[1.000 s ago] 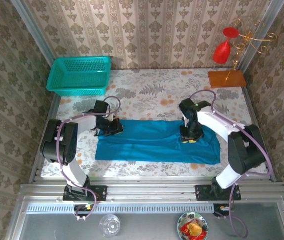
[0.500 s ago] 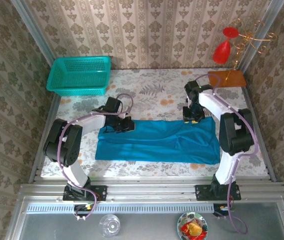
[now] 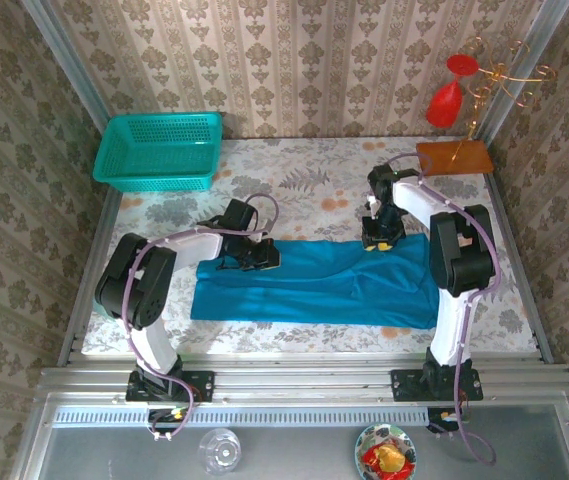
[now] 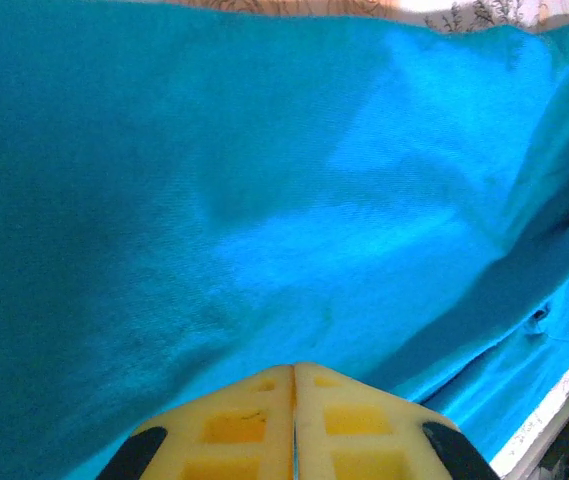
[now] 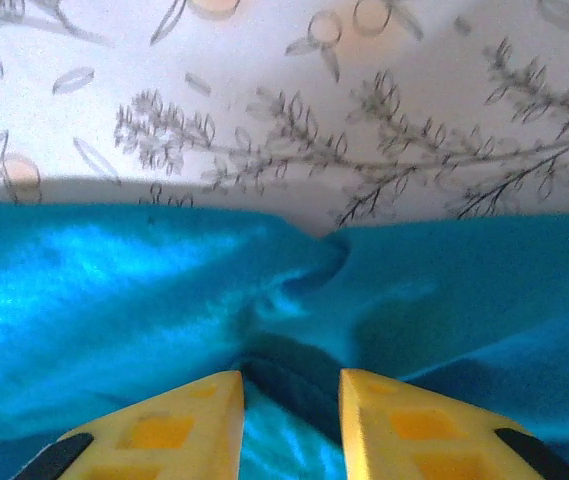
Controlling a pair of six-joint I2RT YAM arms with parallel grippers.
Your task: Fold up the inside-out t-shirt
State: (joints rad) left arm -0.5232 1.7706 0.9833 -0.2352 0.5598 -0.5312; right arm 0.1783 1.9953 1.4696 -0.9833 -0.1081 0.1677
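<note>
The inside-out t-shirt (image 3: 314, 285) lies flat on the flowered table as a long teal strip running left to right. My left gripper (image 3: 259, 257) rests on its far edge, left of the middle. In the left wrist view its yellow fingertips (image 4: 294, 368) are pressed together over smooth cloth (image 4: 264, 180), with nothing between them. My right gripper (image 3: 377, 240) stands at the shirt's far edge on the right. There its fingers (image 5: 291, 378) are a little apart, open, astride a dark ridge of the cloth (image 5: 114, 290), which puckers at the edge.
A teal mesh basket (image 3: 159, 150) sits at the back left. An orange board (image 3: 454, 157) with a wire stand and a red glass (image 3: 447, 100) is at the back right. A clear glass (image 3: 220, 450) and a bowl (image 3: 385, 455) lie below the front rail.
My left gripper has slid right along the shirt's far edge. My right gripper has moved from the shirt's middle back to its far edge. The shirt has kept its shape.
</note>
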